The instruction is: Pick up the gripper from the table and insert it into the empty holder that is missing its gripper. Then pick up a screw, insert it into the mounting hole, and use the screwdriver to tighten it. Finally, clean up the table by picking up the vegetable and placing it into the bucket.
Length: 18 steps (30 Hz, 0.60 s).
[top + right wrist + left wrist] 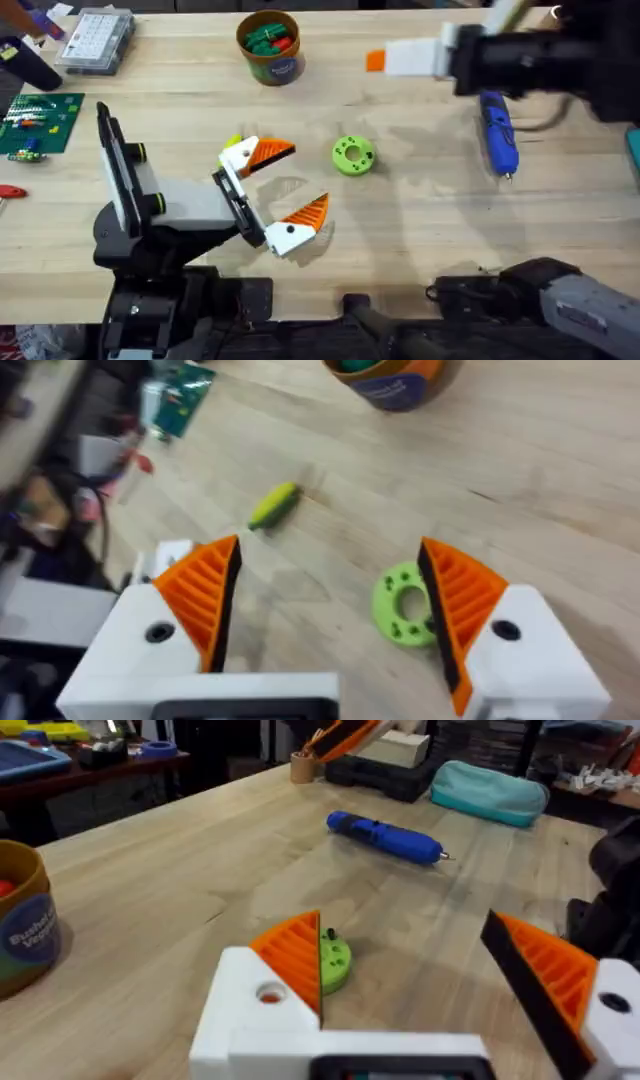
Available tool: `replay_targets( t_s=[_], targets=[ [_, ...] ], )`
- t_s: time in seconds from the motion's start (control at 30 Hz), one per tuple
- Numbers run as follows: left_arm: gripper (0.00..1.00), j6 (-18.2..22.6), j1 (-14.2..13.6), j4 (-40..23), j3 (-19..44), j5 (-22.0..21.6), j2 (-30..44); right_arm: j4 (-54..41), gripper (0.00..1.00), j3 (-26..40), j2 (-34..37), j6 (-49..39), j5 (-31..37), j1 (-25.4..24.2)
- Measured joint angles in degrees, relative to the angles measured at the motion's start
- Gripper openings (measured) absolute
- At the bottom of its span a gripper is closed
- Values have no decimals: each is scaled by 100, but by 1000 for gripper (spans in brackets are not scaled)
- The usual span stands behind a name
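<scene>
both arms' jaws gape empty, the left gripper (275, 180) near the green vegetable (352, 155), screwdriver (498, 133) lying apart.

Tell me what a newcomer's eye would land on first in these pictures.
The left gripper draws the eye first: white mounts with bright orange ribbed fingers spread open at the table's centre. Just to its right lies a green ring-shaped disc, with the blue screwdriver flat on the wood further right. At the far edge stands the bucket, holding red and green pieces.
</scene>
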Motion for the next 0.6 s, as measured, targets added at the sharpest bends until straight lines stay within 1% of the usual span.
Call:
replay_targets(
  t_s=[0.13, 0.27, 0.47, 0.6],
  targets=[
    [986, 0, 0, -2, 0, 13, 0, -1116, 998, 17, -759, -540, 797, 155],
    [986, 1, 0, -2, 0, 14, 0, -2120, 998, 17, -1202, -803, 1502, 431],
    [986, 0, 0, -4, 0, 13, 1, -3188, 998, 14, -1292, -995, 2279, 1026],
    [986, 0, 0, -4, 0, 13, 0, -3491, 998, 14, -1233, -1044, 2572, 1311]
  ],
)
